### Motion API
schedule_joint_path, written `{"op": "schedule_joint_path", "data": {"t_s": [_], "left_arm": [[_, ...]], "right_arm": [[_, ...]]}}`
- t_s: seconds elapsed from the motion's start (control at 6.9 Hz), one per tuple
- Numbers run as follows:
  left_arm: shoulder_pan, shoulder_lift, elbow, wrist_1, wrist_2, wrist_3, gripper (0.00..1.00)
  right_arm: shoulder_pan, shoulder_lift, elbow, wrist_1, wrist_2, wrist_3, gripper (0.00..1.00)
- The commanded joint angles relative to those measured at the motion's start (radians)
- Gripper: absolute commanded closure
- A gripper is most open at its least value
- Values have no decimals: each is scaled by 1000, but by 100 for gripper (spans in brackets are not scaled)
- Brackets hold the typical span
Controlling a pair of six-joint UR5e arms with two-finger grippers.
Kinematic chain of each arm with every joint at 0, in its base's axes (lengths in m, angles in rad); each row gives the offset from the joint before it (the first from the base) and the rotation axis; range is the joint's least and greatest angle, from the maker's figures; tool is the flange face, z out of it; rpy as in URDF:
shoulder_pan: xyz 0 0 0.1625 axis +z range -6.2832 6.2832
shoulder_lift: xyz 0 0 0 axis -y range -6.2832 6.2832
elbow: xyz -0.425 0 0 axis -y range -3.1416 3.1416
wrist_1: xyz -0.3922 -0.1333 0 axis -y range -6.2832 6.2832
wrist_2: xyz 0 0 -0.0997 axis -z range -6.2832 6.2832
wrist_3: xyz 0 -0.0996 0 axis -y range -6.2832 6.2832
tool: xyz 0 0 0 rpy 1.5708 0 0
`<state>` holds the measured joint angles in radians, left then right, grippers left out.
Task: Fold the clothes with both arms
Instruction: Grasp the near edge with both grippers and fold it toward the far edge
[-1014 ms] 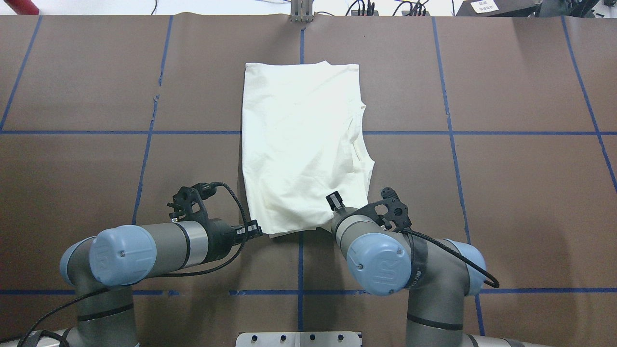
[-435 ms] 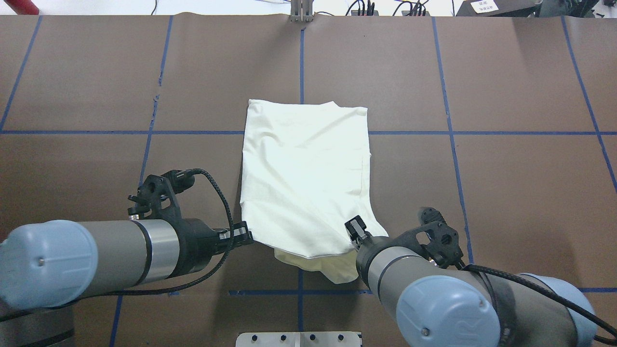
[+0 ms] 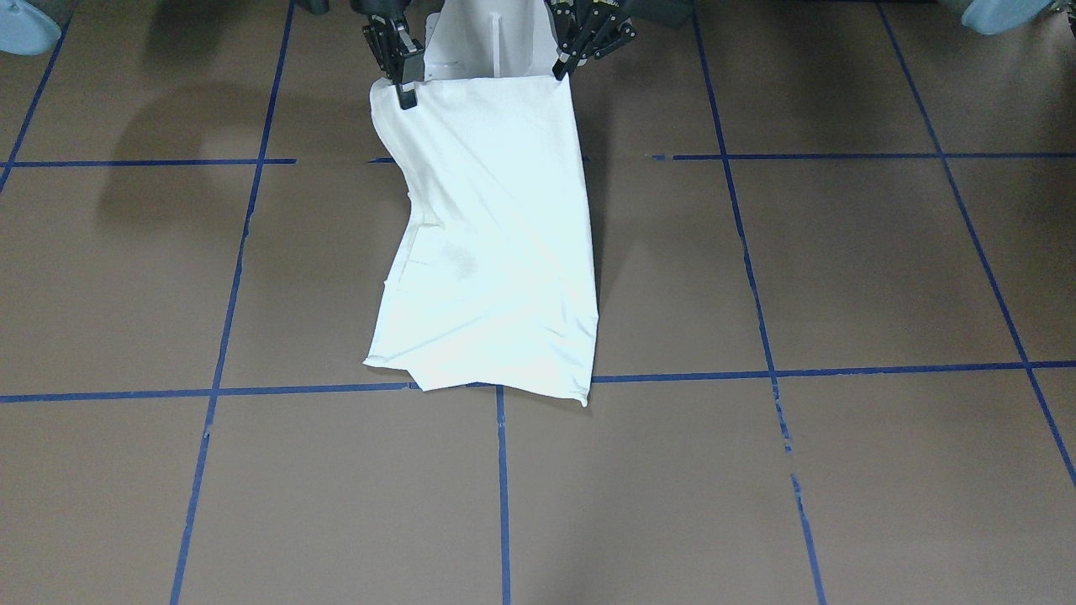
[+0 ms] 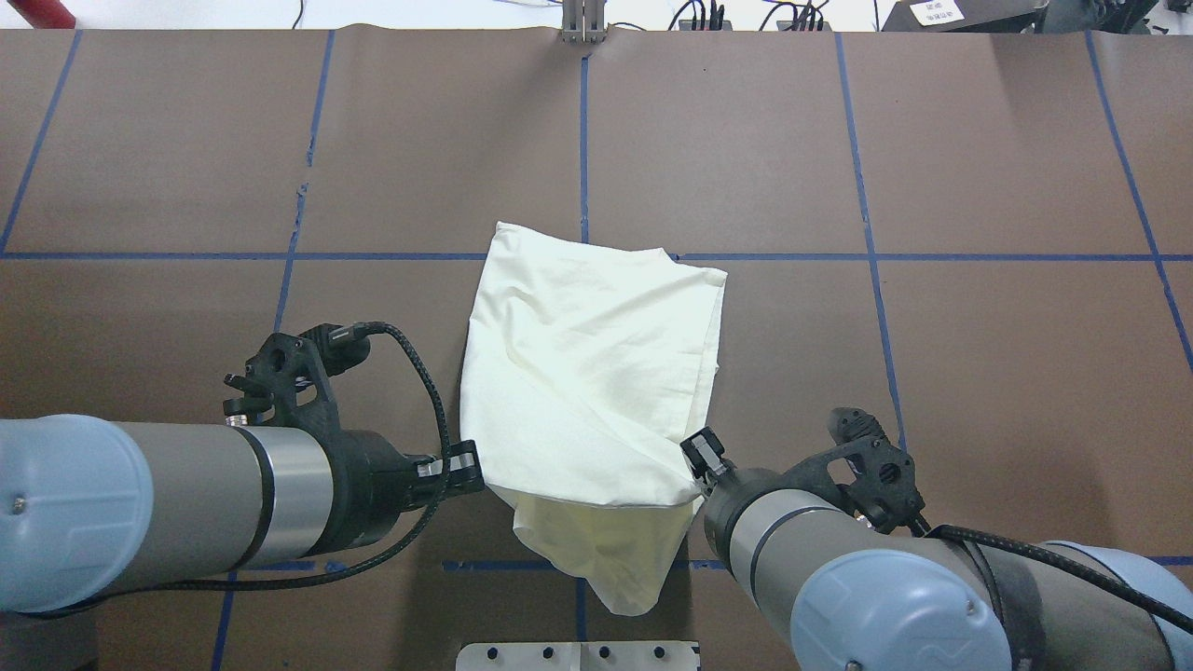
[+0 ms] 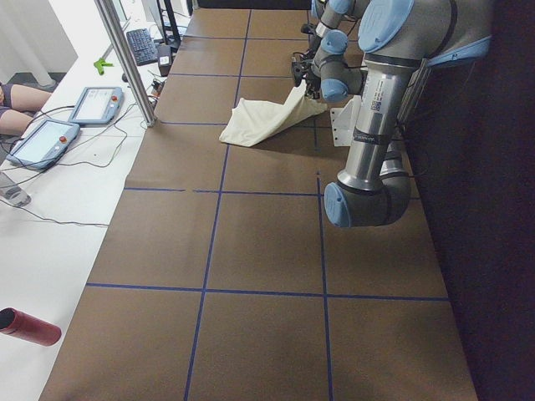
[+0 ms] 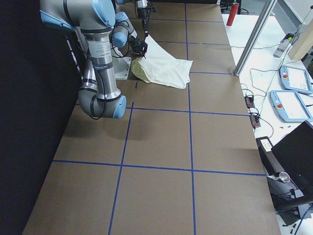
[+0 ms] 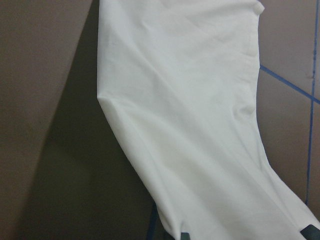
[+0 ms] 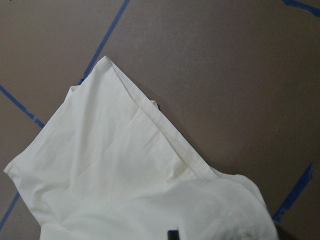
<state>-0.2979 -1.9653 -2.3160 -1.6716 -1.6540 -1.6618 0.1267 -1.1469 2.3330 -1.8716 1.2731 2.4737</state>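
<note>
Cream shirt (image 4: 587, 373): soft cloth, matt, creased. Table cover (image 4: 979, 373): matt brown, paper-like; blue tape lines (image 4: 932, 256) slightly shiny. Left arm (image 4: 186, 508) & right arm (image 4: 774, 540): smooth satin grey metal w/ glossy lt-blue plastic caps (image 4: 65, 513). Cables (image 4: 424, 373): braided, blk.

Plain cream shirt (image 4: 587, 373), brown table (image 4: 932, 140).

Table (image 4: 979, 140): brown surface, gridded with blue tape lines (image 4: 140, 255). The shirt (image 4: 587, 373) lies on it only by its far part, ahead of and between the left gripper (image 4: 473, 467) and right gripper (image 4: 697, 455); the portion at the grippers is raised.
</note>
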Motion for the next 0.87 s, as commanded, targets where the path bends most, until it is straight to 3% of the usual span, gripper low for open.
{"op": "schedule_joint_path", "data": {"t_s": [0.0, 0.43, 0.72], "left_arm": [[-82, -93, 97, 35, -6, 100, 100], [-240, -208, 278, 30, -58, 223, 100], [-279, -329, 485, 9, -53, 255, 100]], "right_arm": [[85, 19, -79, 25, 5, -53, 100], [163, 53, -222, 113, 14, -97, 100], [241, 78, -332, 191, 67, -157, 100]]}}
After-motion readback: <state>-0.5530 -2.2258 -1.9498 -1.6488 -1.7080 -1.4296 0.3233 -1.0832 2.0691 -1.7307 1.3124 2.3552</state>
